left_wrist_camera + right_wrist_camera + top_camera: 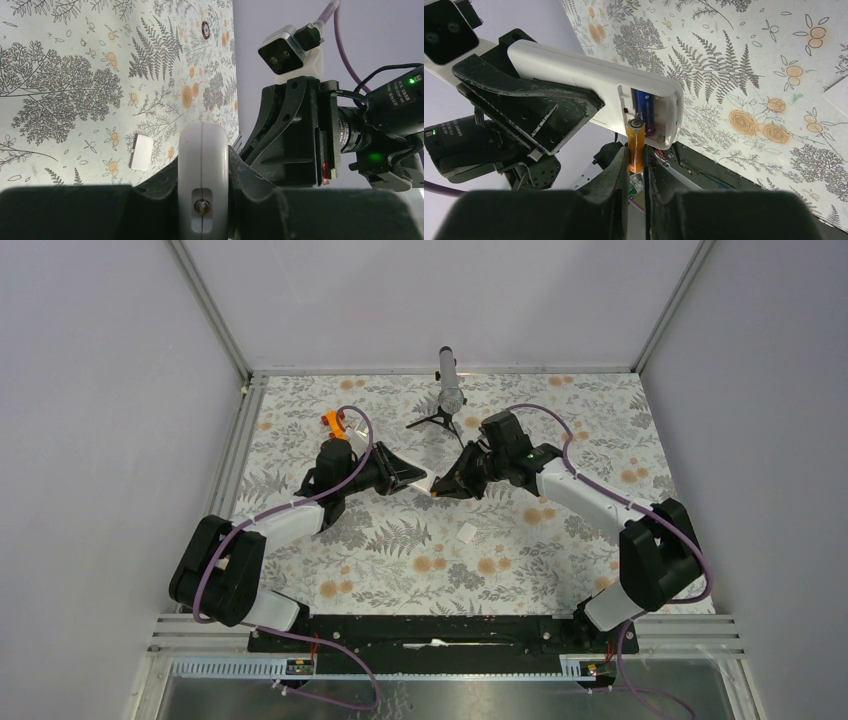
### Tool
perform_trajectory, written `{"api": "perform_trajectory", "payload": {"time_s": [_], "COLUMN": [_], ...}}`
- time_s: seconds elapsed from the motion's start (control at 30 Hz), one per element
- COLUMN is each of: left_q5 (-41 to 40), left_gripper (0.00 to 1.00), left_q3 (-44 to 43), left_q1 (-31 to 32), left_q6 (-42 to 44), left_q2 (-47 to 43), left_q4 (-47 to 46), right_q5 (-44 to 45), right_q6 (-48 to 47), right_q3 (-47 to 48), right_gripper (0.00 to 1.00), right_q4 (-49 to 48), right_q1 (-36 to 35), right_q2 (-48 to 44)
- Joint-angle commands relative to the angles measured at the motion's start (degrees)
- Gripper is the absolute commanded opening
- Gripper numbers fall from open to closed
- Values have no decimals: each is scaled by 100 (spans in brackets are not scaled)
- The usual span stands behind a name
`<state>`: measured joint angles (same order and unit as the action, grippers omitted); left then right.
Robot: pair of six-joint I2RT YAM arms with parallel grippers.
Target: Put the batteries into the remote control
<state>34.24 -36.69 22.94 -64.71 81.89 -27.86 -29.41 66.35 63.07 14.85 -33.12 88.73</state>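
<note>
- In the top view the remote control point(424, 483) is almost hidden: only a white sliver shows between the two gripper tips, and only a small orange spot of the batteries can be made out there.
- The left wrist camera sees the remote end-on only, and the frame's lower edge cuts it off.
- The right wrist camera shows its back and the open battery bay. The lower part of the orange battery point(636, 142) is buried between the fingers point(616, 172).
- The white cover point(141, 152) lies flat on the floral table point(400, 560), well apart from both grippers. In the right wrist view only its corner shows at the right edge.
- Counted: one remote, two batteries, one cover, one orange cable clip on the left arm, and one small tripod point(440, 418) carrying a grey cylinder at the far edge.
- The blue-purple battery point(646, 112) lies inside the bay.
- The left gripper point(203, 200) is clamped on the remote by its front and back faces and holds it in the air over the middle of the table.
- The right gripper point(636, 162) is closed on the orange battery. The battery's upper end is at the open end of the bay, just beside the blue-purple one; I cannot tell whether it is seated.
</note>
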Motion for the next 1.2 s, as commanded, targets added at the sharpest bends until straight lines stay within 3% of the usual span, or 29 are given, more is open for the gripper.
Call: {"api": "perform_trajectory", "payload": {"time_s": [0.0, 0.47, 1.17], "left_q5": [-30, -40, 151], "left_gripper": [0, 0, 0], "left_q3": [-254, -260, -117], "left_q1": [26, 26, 26], "left_q6": [107, 184, 161], "left_q2": [-172, -287, -428], "left_q4": [-220, -123, -356], "right_q5": [-125, -64, -146], "right_q6": [76, 155, 129], "right_q3": [213, 218, 217], "right_gripper": [13, 15, 27], "right_q4": [57, 294, 153], "right_q1": [-49, -36, -36], "right_q2": [86, 133, 128]}}
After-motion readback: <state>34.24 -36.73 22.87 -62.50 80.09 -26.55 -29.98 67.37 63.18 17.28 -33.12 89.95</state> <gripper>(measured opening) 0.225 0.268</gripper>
